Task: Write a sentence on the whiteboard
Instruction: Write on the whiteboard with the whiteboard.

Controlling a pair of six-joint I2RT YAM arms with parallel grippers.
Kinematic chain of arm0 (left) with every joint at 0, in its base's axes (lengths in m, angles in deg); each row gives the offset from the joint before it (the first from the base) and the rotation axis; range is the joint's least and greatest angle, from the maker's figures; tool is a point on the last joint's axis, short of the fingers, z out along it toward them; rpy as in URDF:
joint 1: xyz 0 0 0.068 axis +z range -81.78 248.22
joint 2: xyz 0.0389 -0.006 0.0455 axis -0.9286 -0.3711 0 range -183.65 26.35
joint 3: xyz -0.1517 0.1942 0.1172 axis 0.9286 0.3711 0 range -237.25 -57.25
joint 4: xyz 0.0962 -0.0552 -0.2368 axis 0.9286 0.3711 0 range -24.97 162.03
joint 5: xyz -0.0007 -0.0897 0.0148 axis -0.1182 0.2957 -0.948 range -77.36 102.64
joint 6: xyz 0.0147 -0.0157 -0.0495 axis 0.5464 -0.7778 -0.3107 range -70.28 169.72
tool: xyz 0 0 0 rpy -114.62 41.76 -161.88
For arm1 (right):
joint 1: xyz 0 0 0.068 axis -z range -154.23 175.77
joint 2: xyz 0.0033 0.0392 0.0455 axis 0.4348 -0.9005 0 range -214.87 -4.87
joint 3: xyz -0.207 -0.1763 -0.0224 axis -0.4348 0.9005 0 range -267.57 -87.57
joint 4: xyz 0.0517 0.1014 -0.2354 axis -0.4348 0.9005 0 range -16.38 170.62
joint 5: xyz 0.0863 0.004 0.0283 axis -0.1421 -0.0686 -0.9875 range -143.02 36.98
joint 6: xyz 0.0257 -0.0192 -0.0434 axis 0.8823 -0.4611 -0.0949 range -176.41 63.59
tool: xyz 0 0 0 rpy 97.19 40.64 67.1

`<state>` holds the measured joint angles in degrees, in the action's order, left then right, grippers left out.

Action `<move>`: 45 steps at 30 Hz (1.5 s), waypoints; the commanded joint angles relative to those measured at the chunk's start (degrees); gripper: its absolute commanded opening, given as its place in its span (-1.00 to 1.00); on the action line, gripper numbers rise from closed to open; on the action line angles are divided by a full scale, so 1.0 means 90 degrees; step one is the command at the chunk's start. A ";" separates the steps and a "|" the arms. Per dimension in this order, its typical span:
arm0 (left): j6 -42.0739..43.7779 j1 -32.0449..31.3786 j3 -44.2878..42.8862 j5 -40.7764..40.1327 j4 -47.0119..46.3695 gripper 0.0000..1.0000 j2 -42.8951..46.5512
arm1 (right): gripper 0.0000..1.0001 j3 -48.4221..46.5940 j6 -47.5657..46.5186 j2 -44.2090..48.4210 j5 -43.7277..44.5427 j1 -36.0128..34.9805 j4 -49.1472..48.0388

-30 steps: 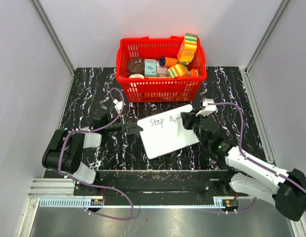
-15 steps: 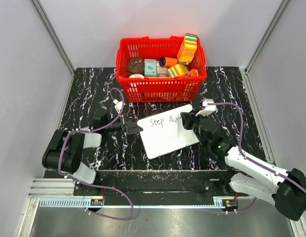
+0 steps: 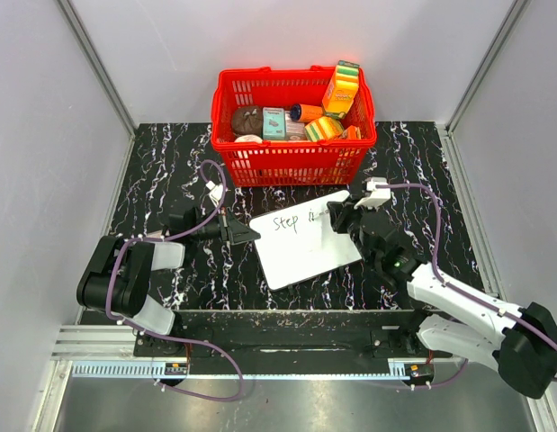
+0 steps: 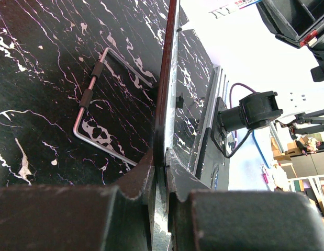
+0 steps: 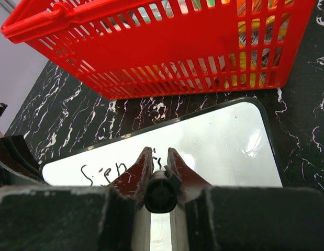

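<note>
My left fingers (image 3: 245, 233) are nipped almost shut on the 9 o'clock edge of the whiteboard (image 3: 305, 247). My left wrist view shows the thin edge pinched between both pads (image 4: 146, 167). My right fingers (image 3: 336, 219) are clamped fully on the marker (image 5: 160, 194), its dark barrel wedged between them and its tip down on the board.

The whiteboard is propped at a slant in the middle of the table, just at 6 o'clock of the red basket (image 3: 291, 166). The sentence (image 3: 289, 221) runs along the board's far edge, reading "Step" and the start of a second word.

Over the last second my right wrist has crept a touch towards 11 o'clock. My left hand and the board have not shifted at all. Hardly any new ink shows, so I judge I am midway through a letter of the second word. Most of the sentence is still to write, and the blank white below leaves room for a second line.
</note>
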<state>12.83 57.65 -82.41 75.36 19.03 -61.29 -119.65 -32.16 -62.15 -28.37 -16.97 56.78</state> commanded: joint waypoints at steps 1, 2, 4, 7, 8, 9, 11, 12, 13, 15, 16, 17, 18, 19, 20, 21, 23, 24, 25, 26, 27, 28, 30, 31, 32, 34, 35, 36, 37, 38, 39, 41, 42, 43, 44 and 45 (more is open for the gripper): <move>0.0534 -0.0076 -0.0133 -0.0006 -0.0153 -1.00 -0.0107 | -1.00 -0.0293 -0.0126 -0.0081 0.0377 0.0032 -0.0150; 0.0534 -0.0076 -0.0133 -0.0006 -0.0153 -1.00 -0.0106 | -1.00 -0.0323 -0.0145 -0.0081 0.0387 0.0042 -0.0150; 0.0524 -0.0085 -0.0133 -0.0016 -0.0143 -1.00 -0.0106 | -1.00 -0.0352 -0.0175 -0.0101 0.0435 0.0042 -0.0150; 0.0524 -0.0076 -0.0133 -0.0016 -0.0143 -1.00 -0.0116 | -1.00 -0.0391 -0.0204 -0.0111 0.0494 0.0042 -0.0160; 0.0534 -0.0085 -0.0133 -0.0016 -0.0143 -1.00 -0.0107 | -1.00 -0.0401 -0.0214 -0.0101 0.0494 0.0042 -0.0160; 0.0524 -0.0076 -0.0124 -0.0006 -0.0153 -1.00 -0.0106 | -1.00 -0.0411 -0.0214 -0.0101 0.0523 0.0042 -0.0160; 0.0524 -0.0076 -0.0133 -0.0016 -0.0162 -1.00 -0.0107 | -1.00 -0.0411 -0.0224 -0.0091 0.0582 0.0042 -0.0160; 0.0524 -0.0085 -0.0124 -0.0016 -0.0153 -1.00 -0.0106 | -1.00 -0.0411 -0.0214 -0.0072 0.0611 0.0052 -0.0160; 0.0534 -0.0086 -0.0133 -0.0006 -0.0162 -1.00 -0.0106 | -1.00 -0.0411 -0.0204 -0.0072 0.0631 0.0052 -0.0179; 0.0524 -0.0076 -0.0133 -0.0015 -0.0163 -1.00 -0.0106 | -1.00 -0.0411 -0.0253 -0.0101 0.0621 0.0062 -0.0228; 0.0524 -0.0076 -0.0133 -0.0006 -0.0163 -1.00 -0.0116 | -1.00 -0.0430 -0.0272 -0.0130 0.0612 0.0071 -0.0219; 0.0524 -0.0076 -0.0133 -0.0015 -0.0153 -1.00 -0.0116 | -1.00 -0.0450 -0.0282 -0.0140 0.0602 0.0081 -0.0209; 0.0524 -0.0076 -0.0124 -0.0006 -0.0153 -1.00 -0.0116 | -1.00 -0.0459 -0.0273 -0.0150 0.0602 0.0081 -0.0199; 0.0514 -0.0076 -0.0123 -0.0015 -0.0162 -1.00 -0.0116 | -1.00 -0.0431 -0.0263 -0.0140 0.0602 0.0071 -0.0199; 0.0524 -0.0085 -0.0123 -0.0016 -0.0163 -1.00 -0.0107 | -1.00 -0.0401 -0.0253 -0.0130 0.0602 0.0081 -0.0199; 0.0514 -0.0086 -0.0133 -0.0016 -0.0153 -1.00 -0.0106 | -1.00 -0.0391 -0.0234 -0.0101 0.0602 0.0091 -0.0189; 0.0524 -0.0076 -0.0133 -0.0015 -0.0163 -1.00 -0.0116 | -1.00 -0.0333 -0.0204 -0.0081 0.0602 0.0081 -0.0141; 0.0524 -0.0076 -0.0133 -0.0006 -0.0163 -1.00 -0.0107 | -1.00 -0.0323 -0.0185 -0.0062 0.0573 0.0081 -0.0121; 0.0524 -0.0085 -0.0133 -0.0015 -0.0153 -1.00 -0.0106 | -1.00 -0.0313 -0.0175 -0.0033 0.0553 0.0081 -0.0073; 0.0514 -0.0086 -0.0133 -0.0006 -0.0153 -1.00 -0.0106 | -1.00 -0.0284 -0.0156 -0.0023 0.0533 0.0091 -0.0043; 0.0524 -0.0076 -0.0133 -0.0015 -0.0162 -1.00 -0.0106 | -1.00 -0.0264 -0.0146 -0.0003 0.0514 0.0081 -0.0024; 0.0514 -0.0076 -0.0124 -0.0016 -0.0163 -1.00 -0.0097 | -1.00 -0.0255 -0.0126 0.0016 0.0475 0.0091 0.0015; 0.0524 -0.0076 -0.0133 -0.0006 -0.0153 -1.00 -0.0116 | -1.00 -0.0216 -0.0107 0.0036 0.0455 0.0081 0.0055; 0.0524 -0.0076 -0.0133 -0.0006 -0.0162 -1.00 -0.0116 | -1.00 -0.0206 -0.0107 0.0046 0.0436 0.0081 0.0093; 0.0524 -0.0076 -0.0133 -0.0015 -0.0153 -1.00 -0.0116 | -1.00 -0.0167 -0.0097 0.0055 0.0416 0.0081 0.0104; 0.0524 -0.0076 -0.0133 -0.0025 -0.0143 -1.00 -0.0107 | -1.00 -0.0128 -0.0087 0.0075 0.0387 0.0081 0.0113; 0.0524 -0.0085 -0.0133 -0.0025 -0.0143 -1.00 -0.0116 | -1.00 -0.0108 -0.0097 0.0075 0.0387 0.0081 0.0133; 0.0534 -0.0076 -0.0133 -0.0025 -0.0153 -1.00 -0.0116 | -1.00 -0.0098 -0.0087 0.0085 0.0367 0.0081 0.0143; 0.0524 -0.0085 -0.0143 -0.0025 -0.0143 -1.00 -0.0107 | -1.00 -0.0089 -0.0077 0.0085 0.0338 0.0081 0.0162; 0.0524 -0.0086 -0.0143 -0.0016 -0.0143 -1.00 -0.0106 | -1.00 -0.0069 -0.0068 0.0104 0.0328 0.0081 0.0162; 0.0534 -0.0076 -0.0133 -0.0025 -0.0143 -1.00 -0.0116 | -1.00 -0.0069 -0.0058 0.0114 0.0319 0.0081 0.0162; 0.0524 -0.0085 -0.0143 -0.0025 -0.0133 -1.00 -0.0107 | -1.00 -0.0040 -0.0048 0.0124 0.0270 0.0081 0.0182; 0.0534 -0.0076 -0.0143 -0.0025 -0.0133 -1.00 -0.0116 | -1.00 -0.0040 -0.0038 0.0133 0.0260 0.0081 0.0182; 0.0524 -0.0076 -0.0143 -0.0025 -0.0133 -1.00 -0.0116 | -1.00 -0.0030 -0.0029 0.0143 0.0241 0.0081 0.0211; 0.0534 -0.0076 -0.0143 -0.0025 -0.0133 -1.00 -0.0116 | -1.00 -0.0011 -0.0028 0.0153 0.0221 0.0091 0.0211; 0.0524 -0.0085 -0.0143 -0.0016 -0.0143 -1.00 -0.0116 | -1.00 -0.0001 -0.0009 0.0172 0.0211 0.0081 0.0221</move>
<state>12.85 57.65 -82.41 75.40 18.96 -61.29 -120.44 -32.93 -61.71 -25.97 -16.80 58.11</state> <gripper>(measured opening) 0.122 0.186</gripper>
